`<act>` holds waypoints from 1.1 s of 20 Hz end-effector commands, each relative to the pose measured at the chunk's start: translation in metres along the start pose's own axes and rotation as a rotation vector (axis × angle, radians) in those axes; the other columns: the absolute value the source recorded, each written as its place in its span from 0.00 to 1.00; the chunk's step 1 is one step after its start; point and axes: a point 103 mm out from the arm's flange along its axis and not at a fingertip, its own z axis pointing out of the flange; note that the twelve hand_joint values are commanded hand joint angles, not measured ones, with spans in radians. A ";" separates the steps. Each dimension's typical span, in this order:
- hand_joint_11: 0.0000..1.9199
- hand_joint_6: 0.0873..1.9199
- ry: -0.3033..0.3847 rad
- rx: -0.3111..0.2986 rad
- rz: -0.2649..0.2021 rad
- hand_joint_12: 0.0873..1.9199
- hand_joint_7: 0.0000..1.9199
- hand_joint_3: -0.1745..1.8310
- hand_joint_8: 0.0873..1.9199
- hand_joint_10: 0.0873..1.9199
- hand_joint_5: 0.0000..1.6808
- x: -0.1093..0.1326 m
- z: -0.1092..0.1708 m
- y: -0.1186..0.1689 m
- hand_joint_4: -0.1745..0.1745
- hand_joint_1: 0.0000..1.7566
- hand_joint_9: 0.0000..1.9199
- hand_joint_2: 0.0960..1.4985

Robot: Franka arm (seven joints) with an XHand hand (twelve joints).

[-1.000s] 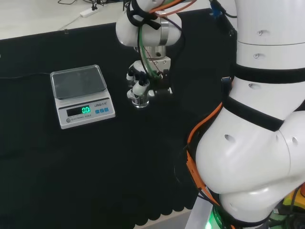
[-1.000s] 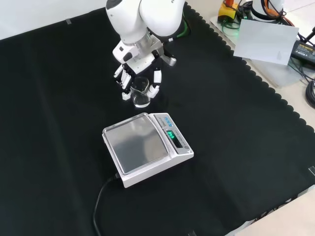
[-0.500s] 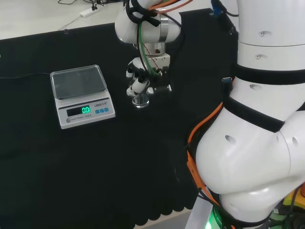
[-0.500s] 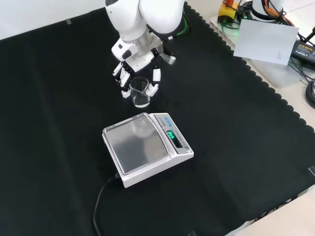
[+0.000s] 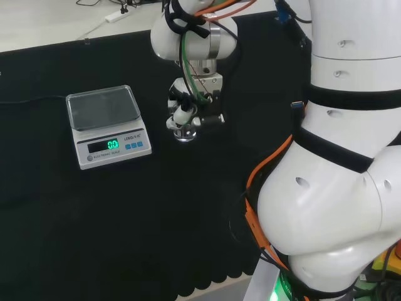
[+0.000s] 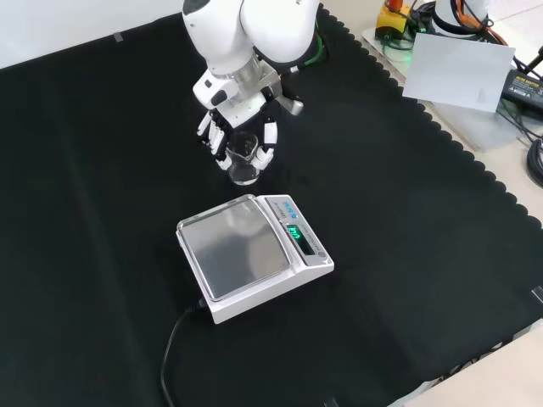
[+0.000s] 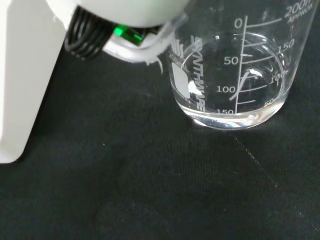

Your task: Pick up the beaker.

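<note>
A clear glass beaker (image 6: 243, 166) with printed graduations stands upright on the black cloth, just beyond the scale in the front view. The hand (image 6: 231, 112) hangs right over it, its fingers (image 6: 268, 136) reaching down on both sides of the rim, and pressed on the glass. In the head view the hand (image 5: 182, 105) covers most of the beaker (image 5: 185, 133), whose base shows below the fingers. The wrist view shows the beaker (image 7: 230, 75) close up, its base flat on the cloth, with a white finger (image 7: 20, 75) against it.
A white electronic scale (image 6: 246, 254) with a lit green display sits on the cloth close to the beaker; its cable runs off toward the front view's bottom. In the head view the scale (image 5: 103, 122) lies left of the hand. Boxes and cables lie off the cloth's far right corner.
The hand was already around the beaker half a second ago and has since closed on it. The beaker stays in the same spot on the cloth.
</note>
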 end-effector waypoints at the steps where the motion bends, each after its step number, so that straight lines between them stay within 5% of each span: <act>1: 0.26 0.47 0.003 -0.009 0.000 0.67 0.53 0.38 0.28 0.25 0.44 0.001 -0.003 0.000 0.36 0.65 0.53 0.35; 13: 0.28 0.48 -0.006 -0.012 0.005 0.67 0.55 0.39 0.30 0.24 0.46 0.004 -0.012 -0.002 0.34 0.66 0.55 0.35; 22: 0.18 0.41 -0.075 0.159 0.041 0.71 0.36 0.37 0.32 0.32 0.28 -0.002 0.013 0.004 0.42 0.61 0.41 0.33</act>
